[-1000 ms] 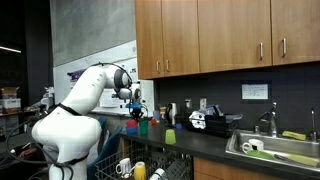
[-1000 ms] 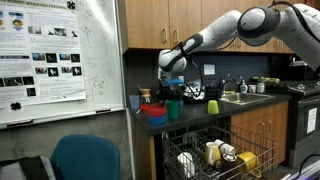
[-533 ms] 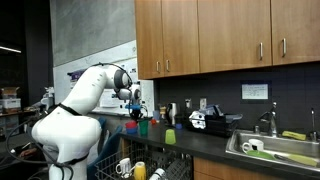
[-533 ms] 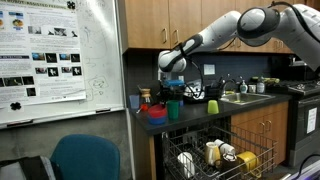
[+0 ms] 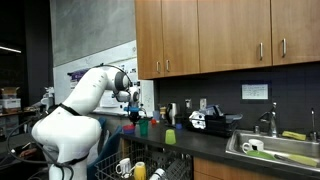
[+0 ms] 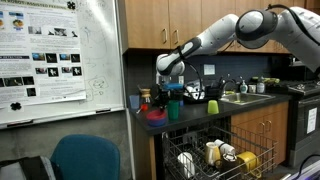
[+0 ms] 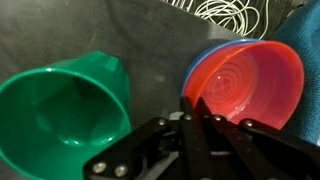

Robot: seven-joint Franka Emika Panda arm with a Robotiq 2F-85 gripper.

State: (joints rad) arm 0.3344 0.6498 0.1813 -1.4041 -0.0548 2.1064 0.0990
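Kitchen, dark counter (image 6: 228, 103) under wood cabinets, dishwasher rack (image 6: 215, 155) pulled out below. I've got the gripper (image 7: 196, 104) hanging over the counter's end by the whiteboard (image 6: 60, 60). Pincer is narrow, fingers pinched together, red bowl's rim btwn them afaict. Wrist cam: green cup (image 7: 65, 115) mouth-up on one side of the fingers, red bowl (image 7: 245, 85) nested in a blue bowl (image 7: 198, 62) on the other. Tips straddle the red bowl's rim. Contact: can't tell.

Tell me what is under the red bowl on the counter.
In the wrist view the red bowl sits nested in a blue bowl, whose rim shows along its upper left edge. Whether more bowls lie beneath is covered by the red one.
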